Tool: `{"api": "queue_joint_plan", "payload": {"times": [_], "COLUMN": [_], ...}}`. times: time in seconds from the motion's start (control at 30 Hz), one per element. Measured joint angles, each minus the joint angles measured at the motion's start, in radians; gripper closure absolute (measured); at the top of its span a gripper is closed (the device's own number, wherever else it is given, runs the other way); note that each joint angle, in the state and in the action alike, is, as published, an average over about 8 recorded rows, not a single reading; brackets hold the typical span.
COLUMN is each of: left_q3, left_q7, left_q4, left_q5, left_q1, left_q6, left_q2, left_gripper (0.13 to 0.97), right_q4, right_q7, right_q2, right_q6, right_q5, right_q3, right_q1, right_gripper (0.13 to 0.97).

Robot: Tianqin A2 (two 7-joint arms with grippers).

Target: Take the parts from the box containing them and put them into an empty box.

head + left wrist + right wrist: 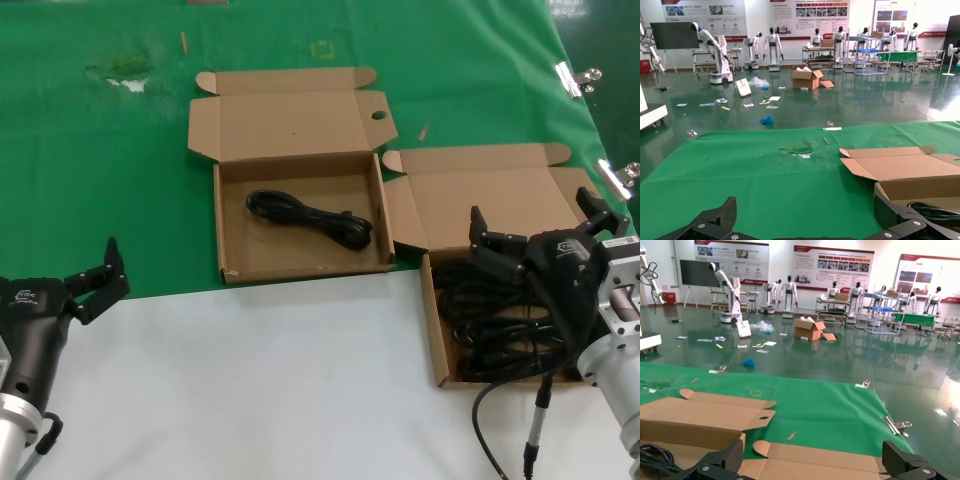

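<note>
We see both boxes open-topped; folded-back lids [290, 120] lie on the far side, bare white tabletop [300, 380] gives near-side access.

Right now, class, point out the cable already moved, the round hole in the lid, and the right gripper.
cable [310, 217], head view, middle of coil.
round hole [379, 115], head view, its centre.
right gripper [535, 221], head view, between its fingertips.
</note>
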Motion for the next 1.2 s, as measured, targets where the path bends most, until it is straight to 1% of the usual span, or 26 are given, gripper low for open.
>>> {"api": "queue_joint_plan", "payload": {"times": [1.2], "left_q3": [0.000], "left_q7": [0.000], "left_q4": [0.000], "left_q5": [0.000], "left_q1": [0.000], "left_q6": [0.000], "left_q2": [0.000], "left_gripper": [0.132], "right_q4": [0.000], "right_q7": [0.000], "right_q2": [0.000], "right_q6": [0.000], "right_q5": [0.000], "right_q3": [0.000], "right_q1": [0.000], "right_gripper": [0.129]}}
